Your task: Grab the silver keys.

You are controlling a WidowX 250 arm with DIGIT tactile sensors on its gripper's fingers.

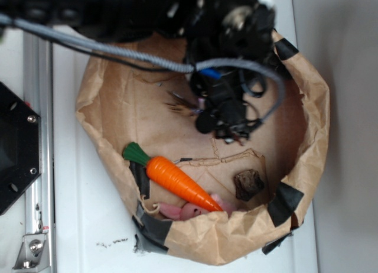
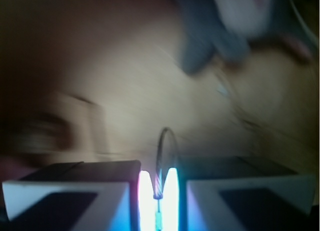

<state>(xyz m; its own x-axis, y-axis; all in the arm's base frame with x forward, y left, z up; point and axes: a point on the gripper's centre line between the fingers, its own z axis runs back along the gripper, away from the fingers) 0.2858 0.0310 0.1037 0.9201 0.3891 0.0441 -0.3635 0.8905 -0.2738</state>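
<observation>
My gripper (image 1: 227,122) reaches down into a brown paper bag (image 1: 307,96), over the middle of its floor. In the wrist view the gripper (image 2: 159,191) is shut, and its two glowing pads pinch a thin wire ring of the silver keys (image 2: 164,141), which loops out ahead of the pads. The wrist view is blurred. In the exterior view a small fan of thin dark metal pieces, which looks like the keys (image 1: 180,103), lies just left of the gripper. The arm hides part of it.
An orange toy carrot (image 1: 177,181) with a green top lies at the bag's front left, with a pink soft thing (image 1: 189,211) beside its tip. A dark brown lump (image 1: 248,184) sits front right. The bag's crumpled walls ring the floor. A blurred grey and white shape (image 2: 225,31) shows in the wrist view.
</observation>
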